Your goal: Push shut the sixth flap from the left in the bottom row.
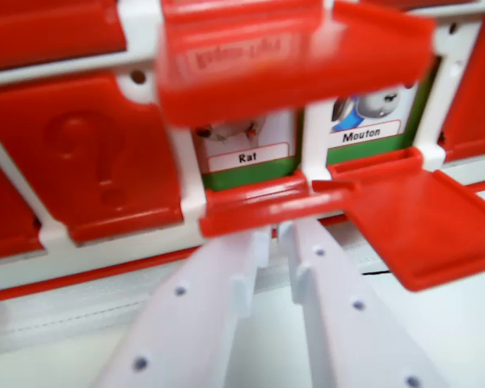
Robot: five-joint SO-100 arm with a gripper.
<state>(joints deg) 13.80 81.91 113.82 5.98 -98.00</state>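
1. Flap "Rat" (255, 204), the red door lying open at the bottom centre of the frame, sits directly above the fingertips; its card (246, 145) shows between the white frame bars (186, 174). Whether it is the sixth from the left I cannot tell, since the view shows only part of the row.

2. The gripper (276, 236) comes up from the lower edge, its two white fingers (218, 299) nearly together with only a thin gap, clasping nothing. Their tips look to be touching or just under the flap's front lip.

3. The flap's long axis runs left to right across the frame, crosswise to the fingers, and its hinge is on the far side against the board. In my judgement the push must go up and away, so the lip swings over the card.

4. Just right of it, a second open flap (420, 222) under the "Mouton" card (368, 121) lies lower and wider. A drift toward the wrist view's right could catch that one instead.

5. At the left, a shut flap with a question mark (85, 153) shows the closed pose.
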